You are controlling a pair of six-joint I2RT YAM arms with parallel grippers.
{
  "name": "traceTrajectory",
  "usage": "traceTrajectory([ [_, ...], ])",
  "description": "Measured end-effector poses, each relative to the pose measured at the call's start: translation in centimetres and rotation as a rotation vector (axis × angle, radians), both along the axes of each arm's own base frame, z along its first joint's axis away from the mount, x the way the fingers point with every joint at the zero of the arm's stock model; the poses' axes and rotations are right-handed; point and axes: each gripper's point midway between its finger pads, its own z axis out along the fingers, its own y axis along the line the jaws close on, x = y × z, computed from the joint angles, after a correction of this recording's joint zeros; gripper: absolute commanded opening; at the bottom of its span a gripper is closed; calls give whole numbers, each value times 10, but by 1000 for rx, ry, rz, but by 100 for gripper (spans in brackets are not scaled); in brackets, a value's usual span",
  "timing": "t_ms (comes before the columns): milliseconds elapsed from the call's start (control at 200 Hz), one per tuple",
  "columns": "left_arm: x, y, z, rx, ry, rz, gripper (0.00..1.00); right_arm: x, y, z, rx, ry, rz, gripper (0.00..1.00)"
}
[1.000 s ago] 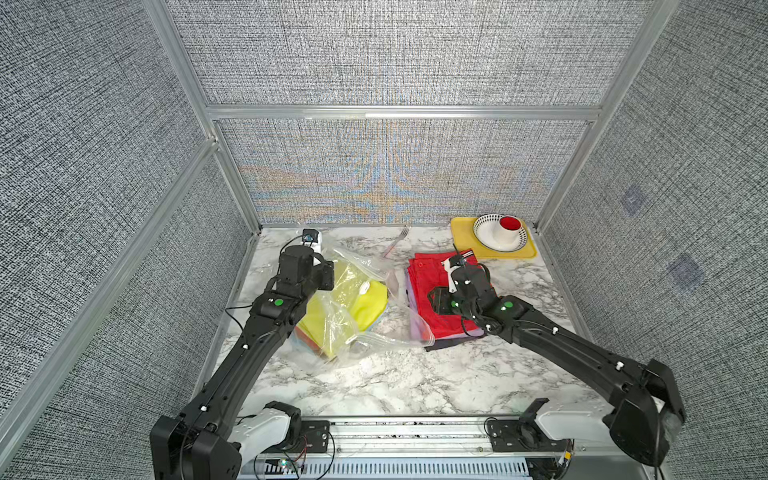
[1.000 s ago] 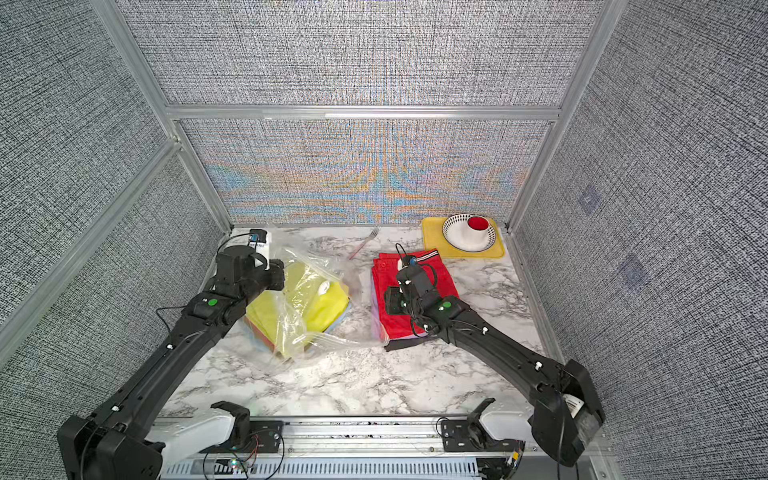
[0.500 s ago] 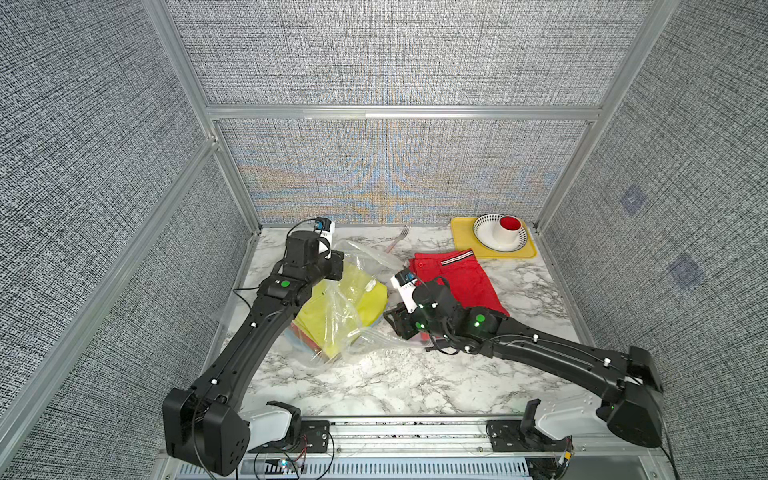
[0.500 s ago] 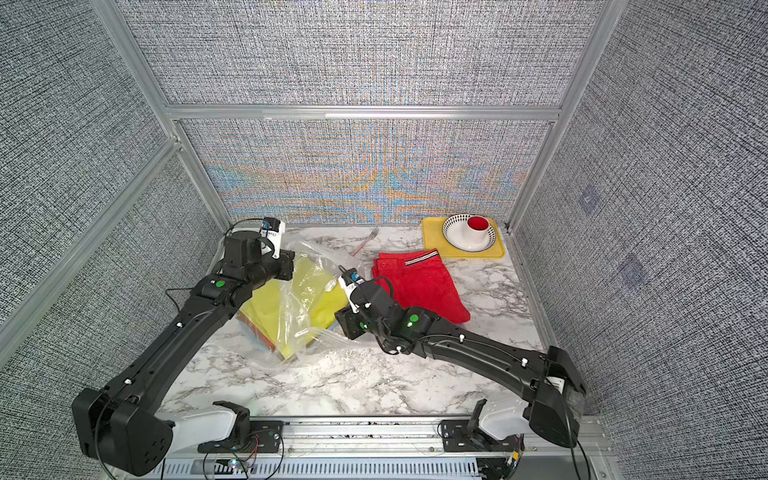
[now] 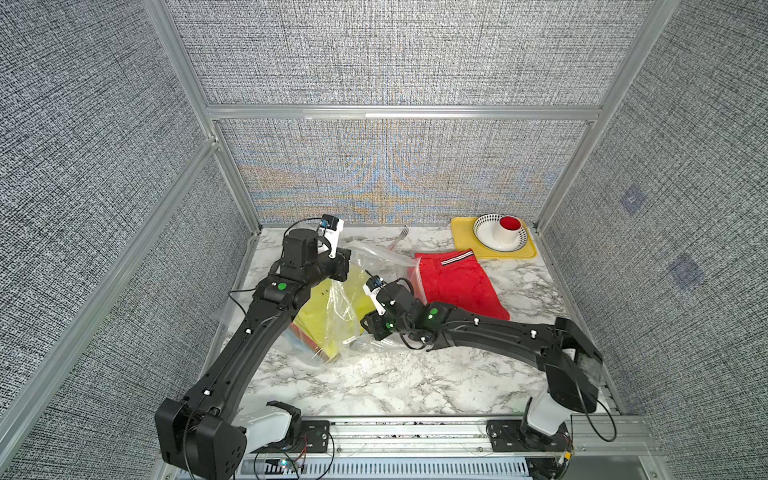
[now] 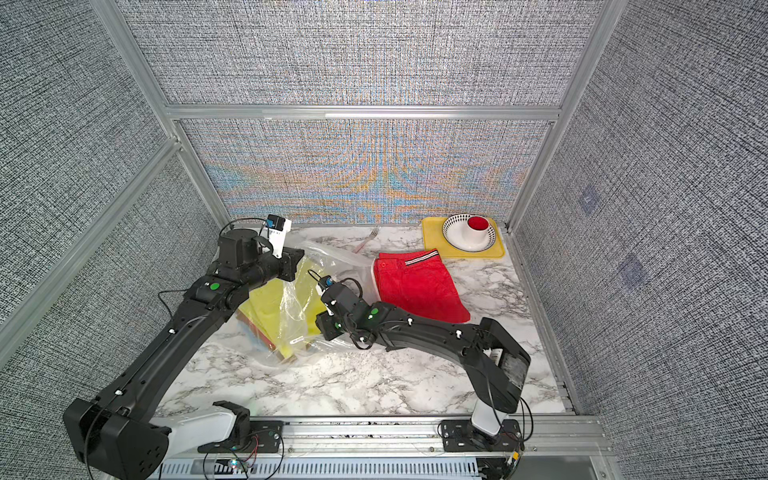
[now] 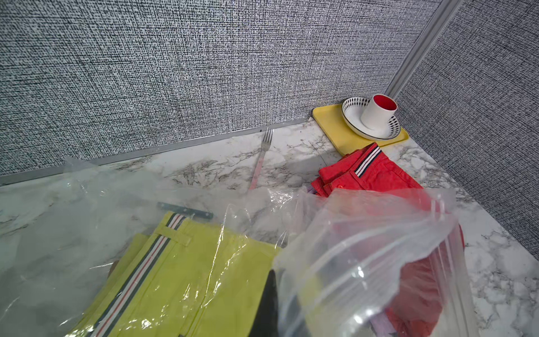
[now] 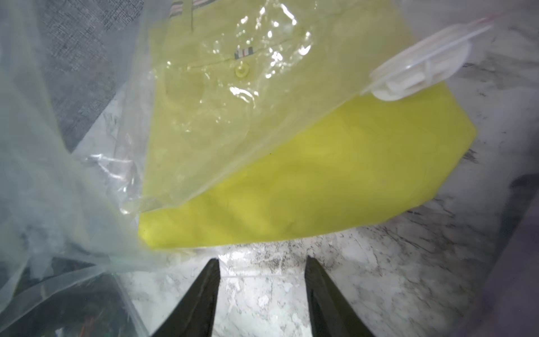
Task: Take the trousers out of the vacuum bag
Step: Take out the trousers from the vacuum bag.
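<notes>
Clear crinkly plastic: vacuum bag [image 5: 386,259] left of centre on tabletop, tented up, white round valve [image 8: 417,73] on upper sheet. Inside, flat-folded yellow trousers [image 5: 320,316], smooth cloth, striped waistband, hem end clear of upper sheet. Just beside bag and outside it, red trousers [image 5: 457,286], coarser weave, spread flat. L tool [image 5: 343,270] pressed together, pinching bag's upper film. R tool [image 8: 262,259] spread, nothing between, just short of yellow hem. Vs 1 s ago: R tool gone from over red trousers to bag mouth, red now uncovered. White-grey marble tabletop [image 5: 374,382]. Yellow tray [image 5: 465,245] w/ dotted bowl [image 5: 482,226] & cup [image 5: 511,230] in far-right corner, fork [image 5: 401,237] by back wall. Grey woven wall panels, alu frame.
</notes>
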Motion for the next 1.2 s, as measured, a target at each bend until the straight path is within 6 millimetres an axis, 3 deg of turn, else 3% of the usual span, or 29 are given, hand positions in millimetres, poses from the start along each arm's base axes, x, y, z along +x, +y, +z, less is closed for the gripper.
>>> traceTrajectory([
  [170,-8,-4,12,-9,-36,-31,0,-1,4,-19,9,90,-21,59],
  [455,-16,-12,19,-25,-60,-84,0,1,-14,-40,24,207,-114,63],
  [606,-23,-25,23,-48,-54,-157,0,5,-23,-40,50,230,-150,64],
  [811,-39,-40,13,-54,-29,-230,0,18,-23,-29,105,225,-190,64],
  [1031,-49,-40,17,-43,-58,-249,0,24,-19,-30,118,224,-199,64],
  [1196,-44,-36,24,-21,-78,-215,0,21,-17,-39,116,247,-203,64],
])
